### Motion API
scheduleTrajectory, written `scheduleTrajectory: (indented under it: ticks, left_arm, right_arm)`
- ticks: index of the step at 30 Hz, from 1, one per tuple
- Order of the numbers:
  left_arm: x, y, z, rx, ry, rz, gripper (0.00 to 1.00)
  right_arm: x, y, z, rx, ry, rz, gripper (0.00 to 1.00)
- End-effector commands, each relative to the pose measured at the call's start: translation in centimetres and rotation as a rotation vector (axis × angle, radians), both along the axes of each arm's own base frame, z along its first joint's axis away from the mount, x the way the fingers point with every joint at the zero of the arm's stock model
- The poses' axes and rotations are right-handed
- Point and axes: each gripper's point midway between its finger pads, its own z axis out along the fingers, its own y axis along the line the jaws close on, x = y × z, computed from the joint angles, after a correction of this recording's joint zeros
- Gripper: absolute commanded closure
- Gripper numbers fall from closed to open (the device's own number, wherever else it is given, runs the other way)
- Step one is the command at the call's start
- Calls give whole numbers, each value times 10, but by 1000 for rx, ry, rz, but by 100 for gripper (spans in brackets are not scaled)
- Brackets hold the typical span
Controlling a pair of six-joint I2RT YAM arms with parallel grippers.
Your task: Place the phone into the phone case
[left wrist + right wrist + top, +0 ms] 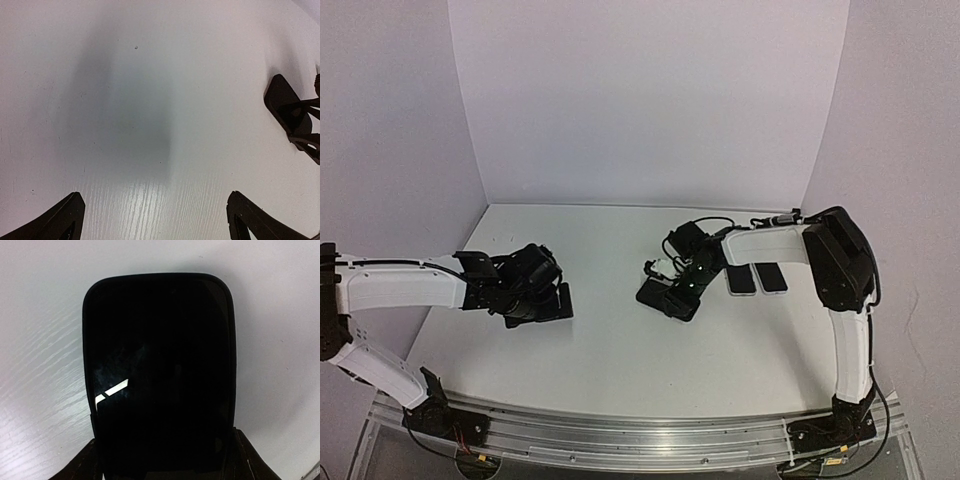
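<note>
Right tool (162,465) pinches phone (157,365) by its edges.

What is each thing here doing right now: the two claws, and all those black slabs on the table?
left gripper: open, nothing between its fingers.
right gripper: shut on the phone.
phone: screen dark, clamped at one end.
two spare phones: flat on the table, side by side, untouched.
</note>
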Motion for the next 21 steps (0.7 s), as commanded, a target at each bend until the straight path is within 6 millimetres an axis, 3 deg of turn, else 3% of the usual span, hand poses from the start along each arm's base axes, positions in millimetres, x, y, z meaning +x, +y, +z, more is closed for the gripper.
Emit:
scheduleTrajectory:
  ticks: [1,7,21]
  left_arm:
    - [10,-6,13,-9,-24,31,0]
    - [11,-11,7,-6,3,33,0]
    - [8,-12,1,2,34,44,0]
  right_arm:
    - [31,-53,-20,-181,-104,-365,35]
    - [58,-87,-8,-192,-230,-742,36]
    - [57,-119,-6,-126,-253,-1149,37]
